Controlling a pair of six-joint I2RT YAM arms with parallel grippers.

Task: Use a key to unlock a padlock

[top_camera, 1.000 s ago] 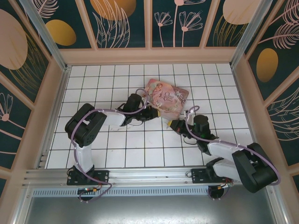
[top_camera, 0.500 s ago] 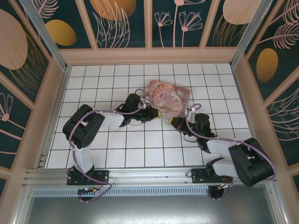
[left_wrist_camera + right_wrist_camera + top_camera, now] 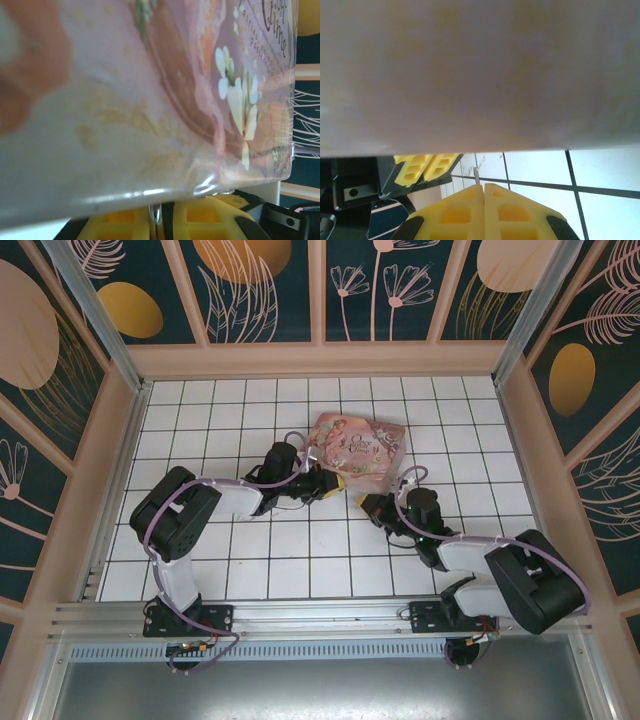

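Observation:
My left gripper (image 3: 328, 483) sits at the near left edge of the pink floral tin (image 3: 356, 448). Its yellow fingers (image 3: 210, 220) are shut on a thin silver loop (image 3: 156, 214), which looks like the padlock's shackle; the tin hides the blue body. My right gripper (image 3: 366, 504) is just right of it, under the tin's near edge. That gripper (image 3: 484, 186) is shut on the key (image 3: 476, 175), whose slim grey tip sticks out past the fingertips. The left fingers (image 3: 425, 167) lie a short way ahead of the key tip.
The tin (image 3: 150, 100) hangs close over both wrist cameras and its printed surface blocks much of the sight ahead. White tiled floor (image 3: 300, 560) lies open near the arm bases. Wooden walls (image 3: 320, 360) enclose the table.
The tin has turned a little and lies squarer to the tiles. Both grippers have shifted slightly beneath its near edge and moved closer together. Neither grip has changed.

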